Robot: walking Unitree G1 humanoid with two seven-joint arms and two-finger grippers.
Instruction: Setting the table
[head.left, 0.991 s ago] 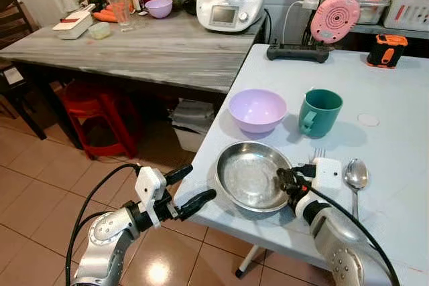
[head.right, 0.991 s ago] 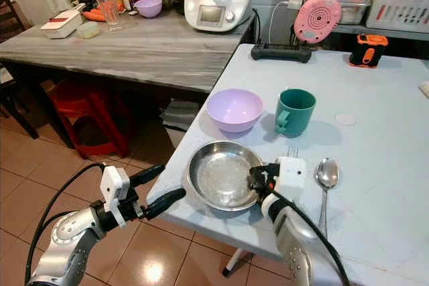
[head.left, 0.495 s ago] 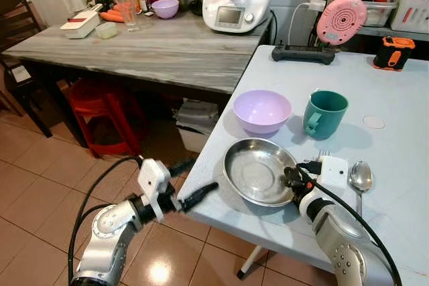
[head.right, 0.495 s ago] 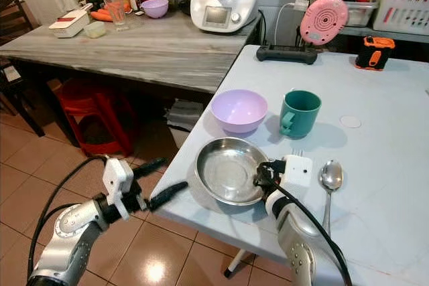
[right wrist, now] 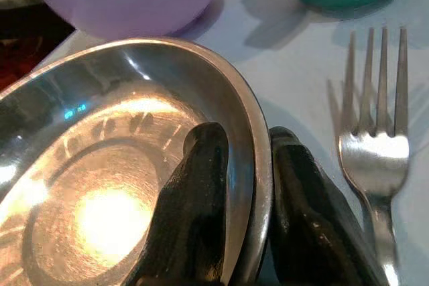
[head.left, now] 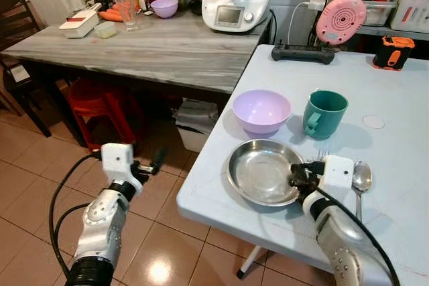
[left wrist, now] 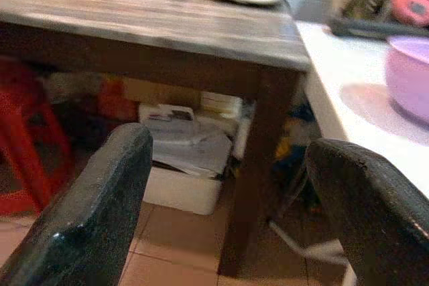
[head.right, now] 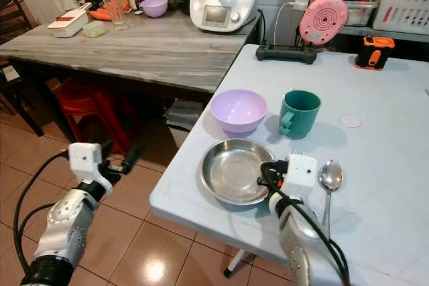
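Left end effector hangs off the bench over the floor, fingers wide, empty. Steel plate sits near the white bench front edge, shallow, shiny, empty; right end effector pinches its right rim. Fork lies just beside. Step: positioning plate. Next: release cleanly, without dragging it.

Right gripper was clamped on the steel plate's rim, with the fork just beside it. Purple bowl and green mug sat behind. Left gripper hung spread above the floor.
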